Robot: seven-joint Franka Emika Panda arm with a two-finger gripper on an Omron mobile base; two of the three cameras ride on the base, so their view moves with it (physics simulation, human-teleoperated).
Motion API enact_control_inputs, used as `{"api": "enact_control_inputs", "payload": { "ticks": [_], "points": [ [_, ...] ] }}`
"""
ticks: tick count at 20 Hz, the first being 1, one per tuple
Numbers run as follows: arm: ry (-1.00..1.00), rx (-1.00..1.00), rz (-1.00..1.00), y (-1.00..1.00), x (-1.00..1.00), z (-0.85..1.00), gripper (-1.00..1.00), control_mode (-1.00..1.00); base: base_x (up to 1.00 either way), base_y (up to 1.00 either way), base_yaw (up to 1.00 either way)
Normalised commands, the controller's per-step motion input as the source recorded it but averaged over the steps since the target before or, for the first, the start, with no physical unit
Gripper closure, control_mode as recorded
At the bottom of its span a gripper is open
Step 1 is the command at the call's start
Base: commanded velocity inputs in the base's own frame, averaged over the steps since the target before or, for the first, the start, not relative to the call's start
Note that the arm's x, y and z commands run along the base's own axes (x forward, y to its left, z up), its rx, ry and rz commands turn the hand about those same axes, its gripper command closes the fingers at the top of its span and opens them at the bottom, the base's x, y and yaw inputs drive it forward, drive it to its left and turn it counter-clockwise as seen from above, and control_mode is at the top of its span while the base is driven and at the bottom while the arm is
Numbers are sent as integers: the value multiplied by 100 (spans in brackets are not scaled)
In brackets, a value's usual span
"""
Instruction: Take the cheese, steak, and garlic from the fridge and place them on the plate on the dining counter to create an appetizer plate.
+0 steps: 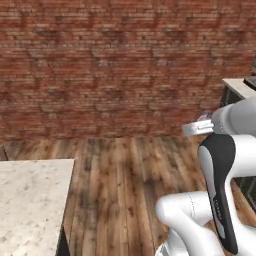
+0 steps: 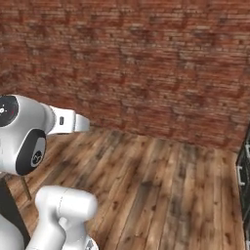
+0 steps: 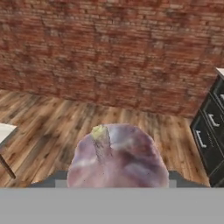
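Note:
The garlic (image 3: 117, 159), a pale pinkish-purple bulb with a yellowish stem tip, looms large at the bottom of the hand view. My gripper (image 3: 117, 180) is shut on it, and its dark fingertips (image 3: 176, 176) just peek out on either side of the bulb. The bulb is carried in the air above the wooden floor, facing the brick wall. A corner of the beige speckled dining counter (image 1: 30, 200) lies at the lower left of the left base view, left of my arm (image 1: 222, 165).
A red brick wall (image 1: 120, 65) stands ahead across the wooden plank floor (image 1: 125, 180). Dark drawer cabinets (image 3: 211, 135) line the right side, with a pale countertop (image 1: 238, 86) above them. Open floor stretches between the counter and the cabinets.

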Motion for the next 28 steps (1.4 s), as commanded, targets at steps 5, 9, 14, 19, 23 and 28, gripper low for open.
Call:
{"api": "enact_control_inputs", "payload": {
  "ticks": [5, 9, 14, 19, 23, 28],
  "points": [
    [0, 0, 0, 0, 0, 0, 100, 100, 100, -26, 51],
    [0, 0, 0, 0, 0, 0, 100, 100, 100, -39, 47],
    [0, 0, 0, 0, 0, 0, 100, 100, 100, -41, 48],
    [0, 0, 0, 0, 0, 0, 100, 100, 100, -43, 52],
    [0, 0, 0, 0, 0, 0, 100, 100, 100, -36, 54],
    [0, 0, 0, 0, 0, 0, 100, 100, 100, -17, 54]
  ]
}}
